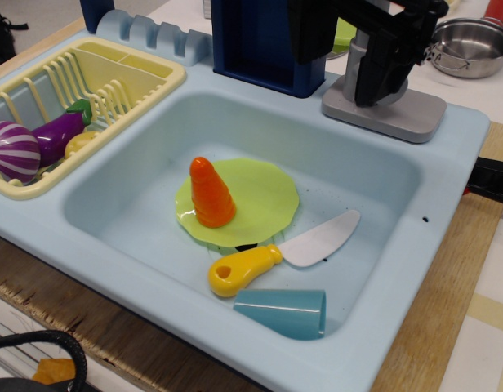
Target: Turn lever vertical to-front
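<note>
The grey lever (354, 64) stands upright on its flat grey rectangular base (407, 121) on the sink's back right corner, to the right of the tall dark blue block (264, 41). My black gripper (374, 82) comes down from the top of the frame right at the lever. One black finger (382, 69) covers most of the stem, and only a grey strip shows on its left. The other finger is to the left of the lever, and the jaws are open.
The light blue sink basin (374, 175) holds an orange carrot (211, 194) on a green plate (264, 196), a yellow-handled knife (276, 257) and a teal cup (282, 312) on its side. A yellow dish rack (113, 82) with an eggplant (60, 131) is at left. A metal pot (472, 45) is at back right.
</note>
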Controlling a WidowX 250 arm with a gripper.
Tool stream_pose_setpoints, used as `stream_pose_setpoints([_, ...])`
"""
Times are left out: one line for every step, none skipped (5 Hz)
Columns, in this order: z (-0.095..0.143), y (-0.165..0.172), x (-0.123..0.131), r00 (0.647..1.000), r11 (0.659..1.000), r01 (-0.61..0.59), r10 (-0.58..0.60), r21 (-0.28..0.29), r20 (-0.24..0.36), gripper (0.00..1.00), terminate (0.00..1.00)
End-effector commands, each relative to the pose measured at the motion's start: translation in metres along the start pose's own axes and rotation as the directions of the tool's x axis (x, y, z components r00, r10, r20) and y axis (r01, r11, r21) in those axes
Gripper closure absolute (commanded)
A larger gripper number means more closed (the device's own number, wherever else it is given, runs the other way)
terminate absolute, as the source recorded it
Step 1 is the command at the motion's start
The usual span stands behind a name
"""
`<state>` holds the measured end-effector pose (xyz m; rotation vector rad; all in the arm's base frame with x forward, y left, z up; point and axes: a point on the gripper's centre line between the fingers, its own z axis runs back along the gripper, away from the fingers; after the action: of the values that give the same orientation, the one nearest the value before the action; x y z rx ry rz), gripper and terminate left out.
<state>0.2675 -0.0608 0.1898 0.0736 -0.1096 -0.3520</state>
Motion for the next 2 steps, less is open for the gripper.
stream_pose_setpoints([0.000, 0.000, 0.000, 1.000, 1.000, 0.000, 0.000, 0.000, 0.000, 0.00, 0.00])
stream_pose_setpoints([0.008, 0.000, 0.020, 0.995, 0.998, 0.045, -0.049, 0.043, 0.083, 0.00, 0.00])
